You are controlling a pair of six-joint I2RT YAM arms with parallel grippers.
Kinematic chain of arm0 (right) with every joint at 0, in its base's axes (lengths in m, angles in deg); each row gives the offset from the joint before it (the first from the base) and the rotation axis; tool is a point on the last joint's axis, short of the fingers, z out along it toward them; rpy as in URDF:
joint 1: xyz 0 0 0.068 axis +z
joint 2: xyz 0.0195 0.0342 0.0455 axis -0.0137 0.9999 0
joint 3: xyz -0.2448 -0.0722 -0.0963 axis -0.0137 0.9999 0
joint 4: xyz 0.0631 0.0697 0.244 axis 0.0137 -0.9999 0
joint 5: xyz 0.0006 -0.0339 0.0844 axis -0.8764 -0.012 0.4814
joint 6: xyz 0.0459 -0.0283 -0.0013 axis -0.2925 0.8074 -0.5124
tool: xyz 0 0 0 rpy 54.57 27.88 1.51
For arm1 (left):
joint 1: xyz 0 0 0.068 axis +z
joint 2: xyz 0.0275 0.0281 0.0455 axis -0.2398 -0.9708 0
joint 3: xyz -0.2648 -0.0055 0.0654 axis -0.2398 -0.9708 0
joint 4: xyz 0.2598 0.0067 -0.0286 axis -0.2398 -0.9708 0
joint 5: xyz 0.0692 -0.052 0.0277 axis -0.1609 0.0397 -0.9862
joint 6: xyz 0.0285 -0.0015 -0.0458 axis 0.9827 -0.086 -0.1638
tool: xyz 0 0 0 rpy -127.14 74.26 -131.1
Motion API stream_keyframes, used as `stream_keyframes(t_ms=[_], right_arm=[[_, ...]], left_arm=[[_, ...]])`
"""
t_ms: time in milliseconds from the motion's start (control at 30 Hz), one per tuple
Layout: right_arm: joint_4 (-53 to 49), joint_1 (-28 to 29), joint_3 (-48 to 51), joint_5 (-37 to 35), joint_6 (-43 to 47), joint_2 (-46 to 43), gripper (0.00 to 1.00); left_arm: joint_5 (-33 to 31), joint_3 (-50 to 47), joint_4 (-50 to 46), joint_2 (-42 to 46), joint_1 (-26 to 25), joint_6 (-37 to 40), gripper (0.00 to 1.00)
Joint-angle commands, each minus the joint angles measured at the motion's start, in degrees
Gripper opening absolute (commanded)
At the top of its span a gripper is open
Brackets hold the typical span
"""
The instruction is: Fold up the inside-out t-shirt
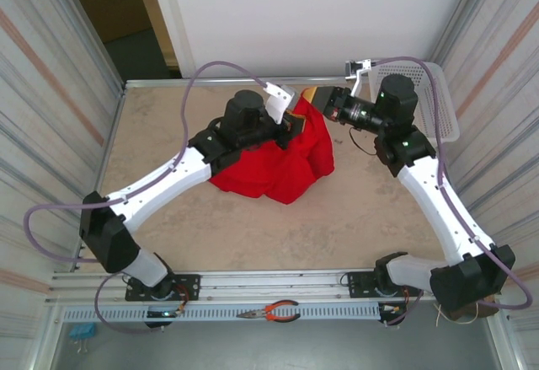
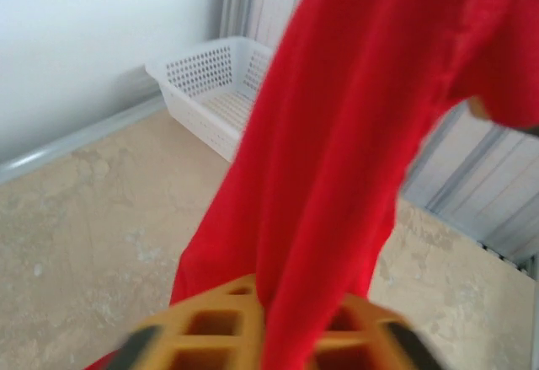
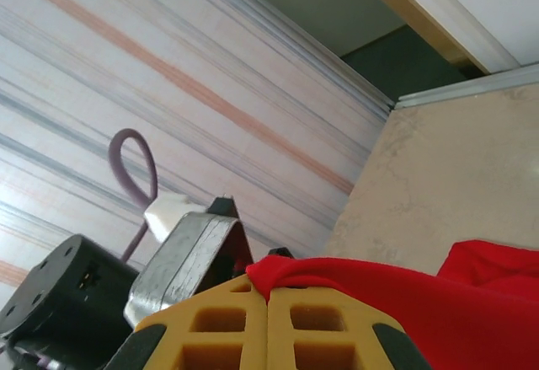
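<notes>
The inside-out t-shirt [image 1: 278,163] is a bright red crumpled heap in the middle of the table, with its far part lifted up between the two grippers. My left gripper [image 1: 295,121] is shut on a hanging fold of it; in the left wrist view the red cloth [image 2: 337,134] runs down between the yellow fingers [image 2: 210,336]. My right gripper [image 1: 313,99] is close beside it at the far side, shut on a thin edge of the shirt [image 3: 438,302], which is pinched at the tips of the gripper [image 3: 268,290]. No tag can be made out.
A white perforated basket [image 1: 429,92] stands at the table's far right corner, also in the left wrist view [image 2: 219,83]. Orange-handled pliers [image 1: 274,311] lie on the rail in front of the arm bases. Striped walls close in both sides. The left arm's wrist [image 3: 185,252] is close to the right gripper.
</notes>
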Motion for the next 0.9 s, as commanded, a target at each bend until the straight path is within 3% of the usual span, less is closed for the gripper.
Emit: stream_keyframes(t_ms=[0, 67, 100, 133, 233, 333, 433, 633, 867], right_arm=[[-1.20, -3.02, 1.35, -2.19, 3.10, 1.02, 0.03], [-2.51, -4.44, 2.21, -3.64, 6.35, 3.35, 0.51], [-2.69, -4.55, 3.26, -4.84, 7.62, 4.39, 0.63], [-2.26, -4.56, 4.07, -4.77, 8.05, 5.33, 0.65], [-0.14, -3.99, 7.21, -3.40, 7.69, 8.17, 0.58], [0.06, -3.06, 10.05, -4.15, 7.56, 8.97, 0.49], [-1.61, -2.31, 11.78, -6.43, 8.60, 3.84, 0.40], [-10.37, 4.60, 9.41, -14.92, 10.98, -6.97, 0.24], [-6.76, 14.30, 7.04, -18.98, 9.70, -6.24, 0.14]], left_arm=[[11.29, -0.45, 5.46, 2.49, 4.17, -5.31, 0.00], [19.89, -3.48, 11.70, 3.53, 7.49, -12.07, 0.00], [23.97, -5.16, 15.88, 3.74, 9.31, -16.65, 0.00], [27.18, -6.83, 20.34, 3.85, 10.73, -20.60, 0.00], [36.28, -10.23, 33.81, 2.62, 14.26, -32.89, 0.00], [38.89, -10.63, 37.19, 1.92, 15.15, -37.25, 0.00], [36.47, -9.73, 30.81, 2.68, 15.07, -34.92, 0.00], [24.50, -7.66, 15.79, 4.12, 15.15, -34.40, 0.00], [19.97, -7.99, 12.71, 3.81, 15.16, -38.52, 0.00]])
